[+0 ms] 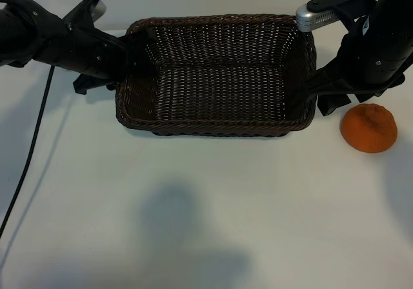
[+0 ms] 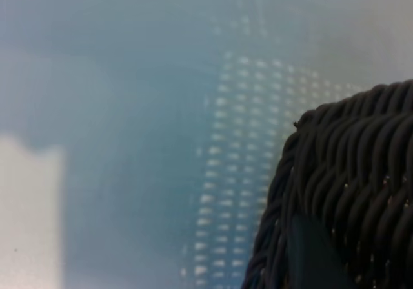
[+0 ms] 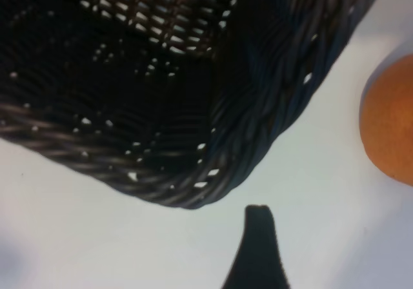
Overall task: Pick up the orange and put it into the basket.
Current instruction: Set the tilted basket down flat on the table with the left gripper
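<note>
1. Orange-skinned fruit, the orange (image 1: 368, 128), sits on the white table (image 1: 193, 199) just beside the basket (image 1: 216, 129), outside its right end.
2. Right end effector (image 1: 332, 99) stands parted and empty between basket wall and fruit; a descent here risks striking the rim or nudging the fruit away.
3. Left end effector (image 1: 132, 60), partly parted, holds the basket's left rim.
4. The fruit is roundish, flat side down; no clear long axis.

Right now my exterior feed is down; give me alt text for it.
A dark woven basket sits empty on a white table, the orange resting outside beside its right end. The left gripper meets the basket's left rim; the right gripper hangs between basket and orange.
</note>
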### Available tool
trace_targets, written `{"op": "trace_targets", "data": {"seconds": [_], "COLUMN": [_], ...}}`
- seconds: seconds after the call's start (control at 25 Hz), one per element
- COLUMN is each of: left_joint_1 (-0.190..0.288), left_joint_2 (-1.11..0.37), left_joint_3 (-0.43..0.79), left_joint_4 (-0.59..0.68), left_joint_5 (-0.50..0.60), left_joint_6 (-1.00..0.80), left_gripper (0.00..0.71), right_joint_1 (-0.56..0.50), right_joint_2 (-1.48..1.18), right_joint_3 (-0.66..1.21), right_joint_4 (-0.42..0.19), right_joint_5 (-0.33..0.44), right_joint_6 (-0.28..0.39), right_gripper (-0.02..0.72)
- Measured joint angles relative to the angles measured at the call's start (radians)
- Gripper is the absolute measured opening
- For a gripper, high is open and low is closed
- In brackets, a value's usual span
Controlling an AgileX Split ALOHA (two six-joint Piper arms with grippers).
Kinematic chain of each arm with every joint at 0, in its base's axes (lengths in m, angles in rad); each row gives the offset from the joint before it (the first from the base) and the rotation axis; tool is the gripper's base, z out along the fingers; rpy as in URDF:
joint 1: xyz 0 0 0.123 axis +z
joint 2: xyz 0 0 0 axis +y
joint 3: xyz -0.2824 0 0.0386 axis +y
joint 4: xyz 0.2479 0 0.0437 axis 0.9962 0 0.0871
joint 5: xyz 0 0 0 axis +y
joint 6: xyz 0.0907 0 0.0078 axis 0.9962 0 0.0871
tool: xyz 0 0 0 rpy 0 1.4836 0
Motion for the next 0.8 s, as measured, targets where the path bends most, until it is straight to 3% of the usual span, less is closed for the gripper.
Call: {"op": "trace_targets", "data": {"seconds": [0.32, 0.6, 0.8], "left_joint_1": [-0.002, -0.054, -0.060], "left_joint_2": [0.039, 0.076, 0.080], "left_joint_3": [-0.001, -0.001, -0.001], "left_joint_4": [-0.030, -0.048, -0.048], "left_joint_5": [-0.008, -0.052, -0.056], "left_joint_6": [-0.002, -0.017, -0.025], "left_gripper": [0.319, 0.319, 0.319], "right_joint_1": [0.000, 0.000, 0.000], "right_joint_2": [0.000, 0.000, 0.000], "right_joint_3": [0.000, 0.000, 0.000], "right_joint_4": [0.000, 0.000, 0.000], "right_joint_5": [0.000, 0.002, 0.005], "right_joint_6": [0.001, 0.002, 0.001], "right_gripper": [0.547, 0.547, 0.547]}}
